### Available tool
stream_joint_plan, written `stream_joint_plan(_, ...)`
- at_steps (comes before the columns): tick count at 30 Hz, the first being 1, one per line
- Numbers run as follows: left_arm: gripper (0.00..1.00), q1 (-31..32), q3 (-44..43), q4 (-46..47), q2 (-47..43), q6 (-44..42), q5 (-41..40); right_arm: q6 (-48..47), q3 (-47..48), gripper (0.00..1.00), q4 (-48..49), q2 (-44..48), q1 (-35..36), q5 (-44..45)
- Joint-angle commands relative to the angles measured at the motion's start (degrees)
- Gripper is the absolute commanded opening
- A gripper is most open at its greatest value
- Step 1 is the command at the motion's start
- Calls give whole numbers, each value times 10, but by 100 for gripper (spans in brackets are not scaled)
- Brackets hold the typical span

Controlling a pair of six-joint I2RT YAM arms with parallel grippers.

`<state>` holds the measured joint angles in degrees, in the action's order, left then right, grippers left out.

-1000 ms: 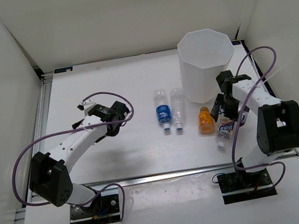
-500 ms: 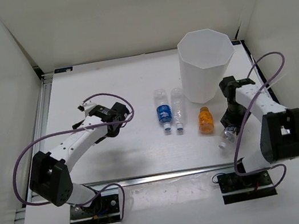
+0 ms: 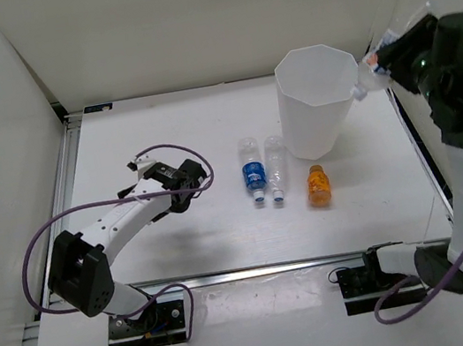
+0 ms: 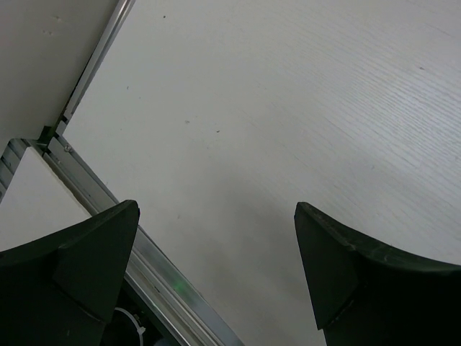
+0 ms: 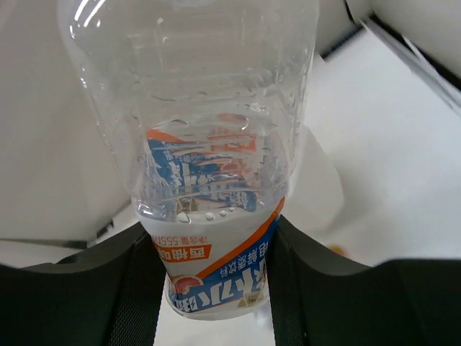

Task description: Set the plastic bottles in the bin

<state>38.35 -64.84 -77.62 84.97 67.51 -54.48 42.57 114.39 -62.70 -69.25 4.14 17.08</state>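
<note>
My right gripper is closed around the bottle with the printed label. The two fingers press on the labelled part and the ribbed clear part reaches out in front of them. In the top view I hold this bottle high, just beside the right side of the rim of the bin; I cannot tell if it is already over the opening. The bottle looks almost empty, with only some small drops inside, so I judge it very light. Its wall is thin and smooth, so it will dent under a hard squeeze and may slip under a weak one. The labelled part where I hold it seems to me a good place, because the film gives some friction. The blue-label bottle, the plain clear bottle and the orange bottle lie on the table near the front of the bin; they are round and probably roll easily, so I would take each across the middle of its body. My left gripper has its fingers wide apart and holds nothing, low over the bare table.
</note>
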Motion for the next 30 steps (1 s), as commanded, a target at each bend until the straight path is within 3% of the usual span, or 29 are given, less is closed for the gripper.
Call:
stream_joint_plan(1, 100, 26, -30, -35, -6, -3, -5, -70, 98, 22, 84, -123, -2, -23)
stream_joint_plan(5, 100, 44, -79, 22, -6, -80, 2, -101, 170, 27, 122, -253, -2, -34)
stream_joint_plan(8, 100, 45, -112, 96, -13, -169, 25, -101, 170, 37, 143, -300, -2, -52)
stream_joint_plan(10, 100, 45, -137, 139, -18, -236, 41, -101, 170, 38, 148, -320, 3, -66)
stream_joint_plan(12, 100, 45, -150, 200, -18, -275, 70, -114, 152, 55, 148, -325, 9, -82)
stream_joint_plan(14, 100, 45, -157, 237, -18, -322, 104, -137, 138, 89, 153, -333, 15, -98)
stream_joint_plan(15, 100, 45, -170, 262, -10, -331, 114, -155, 145, 100, 141, -333, 20, -106)
stream_joint_plan(18, 100, 45, -196, 289, 25, -366, 153, -149, 152, 100, 104, -311, 20, -87)
stream_joint_plan(20, 100, 45, -213, 316, 65, -384, 176, -130, 103, 100, 104, -259, 25, -72)
stream_joint_plan(24, 100, -1, -239, 389, 120, -397, 351, -123, 36, 100, 111, -162, 25, -73)
stream_joint_plan(30, 100, -25, -356, 411, 255, -391, 473, -98, -33, 100, 57, -81, 25, -100)
